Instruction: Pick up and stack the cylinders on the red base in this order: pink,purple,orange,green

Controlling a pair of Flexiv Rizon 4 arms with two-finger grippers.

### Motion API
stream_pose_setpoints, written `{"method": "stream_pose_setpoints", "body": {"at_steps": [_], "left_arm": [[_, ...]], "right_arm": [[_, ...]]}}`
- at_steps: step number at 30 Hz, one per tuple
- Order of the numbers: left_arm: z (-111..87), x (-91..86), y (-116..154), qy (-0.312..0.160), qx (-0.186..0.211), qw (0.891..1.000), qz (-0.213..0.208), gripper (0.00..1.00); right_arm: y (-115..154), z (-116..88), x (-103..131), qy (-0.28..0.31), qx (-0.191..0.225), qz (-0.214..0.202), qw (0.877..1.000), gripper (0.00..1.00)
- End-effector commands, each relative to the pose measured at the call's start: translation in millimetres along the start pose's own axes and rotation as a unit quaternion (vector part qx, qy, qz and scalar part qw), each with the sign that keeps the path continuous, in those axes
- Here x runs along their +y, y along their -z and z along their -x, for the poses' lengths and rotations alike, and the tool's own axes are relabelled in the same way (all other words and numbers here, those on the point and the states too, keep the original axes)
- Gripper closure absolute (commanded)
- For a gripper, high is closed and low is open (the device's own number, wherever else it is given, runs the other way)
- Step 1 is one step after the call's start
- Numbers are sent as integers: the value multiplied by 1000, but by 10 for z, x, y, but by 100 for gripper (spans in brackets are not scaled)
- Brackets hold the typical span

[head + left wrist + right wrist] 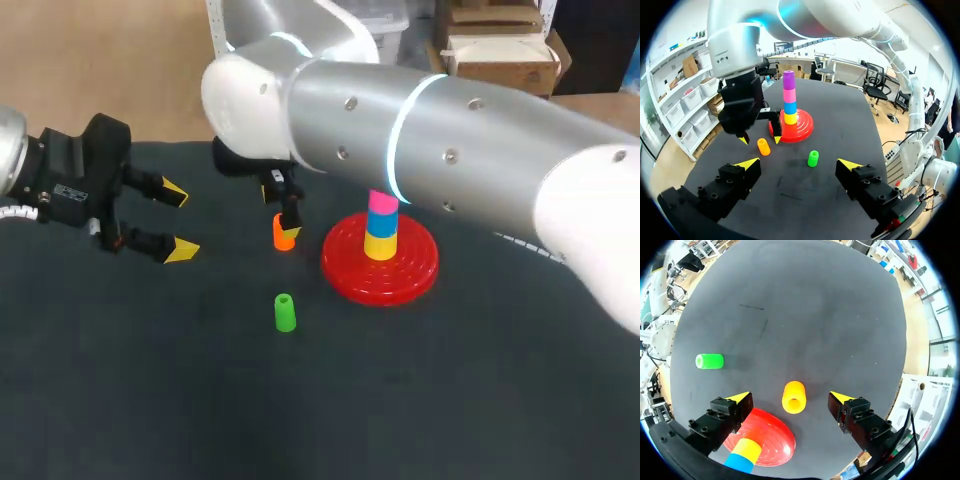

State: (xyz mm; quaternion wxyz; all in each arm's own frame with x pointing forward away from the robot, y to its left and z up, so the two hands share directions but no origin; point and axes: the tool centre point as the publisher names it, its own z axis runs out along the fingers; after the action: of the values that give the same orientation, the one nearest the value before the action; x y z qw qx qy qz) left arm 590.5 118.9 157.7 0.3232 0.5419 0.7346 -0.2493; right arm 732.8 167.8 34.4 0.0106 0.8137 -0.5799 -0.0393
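The red base [352, 276] carries a stack of yellow, blue, pink [789, 95] and purple [788, 80] cylinders; in the head view my right arm hides the purple one. The orange cylinder [283, 240] stands upright left of the base. My right gripper [791, 397] hangs open just above the orange cylinder [793, 397], one finger on each side and neither touching it. The green cylinder [285, 312] stands nearer the front, also seen as a green cylinder [813, 158] ahead of my left gripper [799, 163]. That left gripper [178, 220] is open and empty at the table's left.
My right arm [450, 140] spans the table from the right side, passing over the base and stack. The dark tabletop [420, 400] stretches bare in front of the base and to the right of the green cylinder.
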Motion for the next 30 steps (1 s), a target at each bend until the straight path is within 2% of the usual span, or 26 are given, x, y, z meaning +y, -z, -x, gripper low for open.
{"method": "stream_pose_setpoints", "body": {"at_steps": [1,5,9,10,12,13,21,24,25,26,27,30], "left_arm": [[-19,0,-1,-1,-2,1000,0,0],[-19,0,-1,-1,-2,1000,0,0],[-19,0,-1,-1,-2,1000,0,0],[-19,0,-1,-1,-2,1000,0,0],[-19,0,-1,-1,-2,1000,0,0],[-19,0,-1,-1,-2,1000,0,0],[-19,0,-1,-1,-2,1000,0,0],[-19,0,-1,-1,-2,1000,0,0],[-19,0,-1,-1,-2,1000,0,0],[-19,0,-1,-1,-2,1000,0,0],[-19,0,-1,-1,-2,1000,0,0],[-19,0,-1,-1,-2,1000,0,0]], "right_arm": [[-58,-42,28,-6,-1,-7,1000,0],[-73,-82,19,-15,-3,-9,1000,7],[-66,-111,16,-19,-4,-10,1000,23],[-66,-112,15,-19,-4,-10,1000,27],[-68,-113,14,-20,-4,-11,1000,46],[-71,-114,13,-20,-4,-11,1000,50],[-128,-81,33,-16,-5,-7,1000,51],[-135,-76,38,-16,-5,-7,1000,55],[-135,-76,39,-17,-4,-9,1000,64],[-132,-81,44,-19,-1,-11,1000,77],[-107,-97,51,-23,1,-15,1000,98],[43,-139,62,-25,4,-31,999,100]]}}
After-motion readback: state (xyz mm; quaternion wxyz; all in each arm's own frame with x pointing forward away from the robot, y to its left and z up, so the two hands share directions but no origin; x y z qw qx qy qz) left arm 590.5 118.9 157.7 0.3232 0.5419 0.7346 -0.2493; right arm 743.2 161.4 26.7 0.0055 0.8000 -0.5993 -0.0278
